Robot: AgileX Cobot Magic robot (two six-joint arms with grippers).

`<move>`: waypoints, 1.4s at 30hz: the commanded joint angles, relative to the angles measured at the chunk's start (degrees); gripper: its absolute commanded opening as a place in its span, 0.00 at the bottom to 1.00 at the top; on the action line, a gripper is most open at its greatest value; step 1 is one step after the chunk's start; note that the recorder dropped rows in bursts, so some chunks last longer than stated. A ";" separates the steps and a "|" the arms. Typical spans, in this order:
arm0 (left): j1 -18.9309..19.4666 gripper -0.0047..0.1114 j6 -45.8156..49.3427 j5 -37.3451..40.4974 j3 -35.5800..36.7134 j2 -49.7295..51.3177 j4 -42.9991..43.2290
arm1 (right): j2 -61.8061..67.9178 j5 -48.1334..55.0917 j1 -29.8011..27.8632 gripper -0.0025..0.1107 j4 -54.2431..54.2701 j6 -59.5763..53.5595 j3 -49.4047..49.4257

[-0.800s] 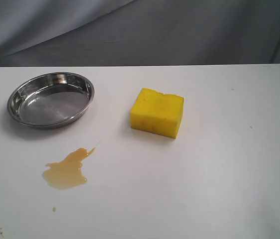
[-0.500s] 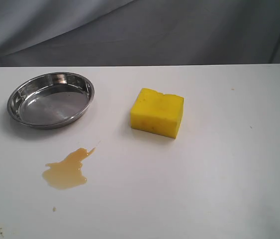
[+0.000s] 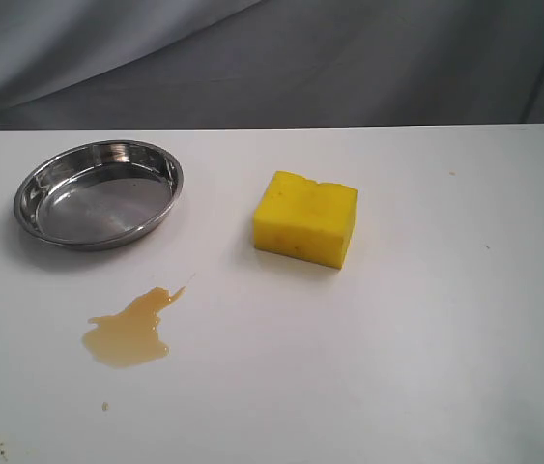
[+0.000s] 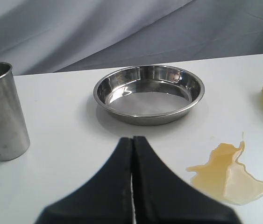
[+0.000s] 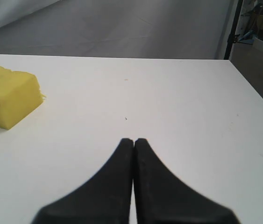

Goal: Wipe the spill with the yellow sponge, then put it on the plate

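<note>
**Spill and surroundings.** The spill (image 3: 128,333), an amber puddle with a thin tail, lies on the white desk (image 3: 426,319) toward its left edge. The yellow sponge (image 3: 305,217) rests flat near the desk's middle, well apart from the puddle. The plate (image 3: 98,208) sits nearer the far edge, just beyond the tail. A steel cup (image 4: 0,112) stands near the plate, on the side away from the sponge. The left claw (image 4: 132,140) and right claw (image 5: 133,141) hover with tips pressed together, gripping nothing.

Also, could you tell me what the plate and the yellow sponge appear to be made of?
The plate looks like polished stainless steel: it is mirror-bright, with reflections along its raised wall. The yellow sponge looks like soft foam, probably synthetic: it has a matte, pitted surface and slightly ragged edges.
</note>
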 commanded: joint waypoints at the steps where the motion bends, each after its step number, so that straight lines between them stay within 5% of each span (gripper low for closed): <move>1: -0.26 0.04 -0.07 -0.81 0.22 -0.25 0.02 | -0.33 -0.14 0.14 0.02 0.19 -0.24 0.15; 21: -0.28 0.04 0.47 -1.79 0.22 -0.25 8.74 | -0.33 -0.14 0.14 0.02 0.19 -0.24 0.15; 27: -0.28 0.04 -2.91 -9.95 0.22 -0.25 -14.67 | -0.33 -0.14 0.14 0.02 0.19 -0.24 0.15; 42: -0.28 0.04 -2.91 -20.73 0.22 -0.25 -17.66 | -0.33 -0.14 0.14 0.02 0.19 -0.24 0.15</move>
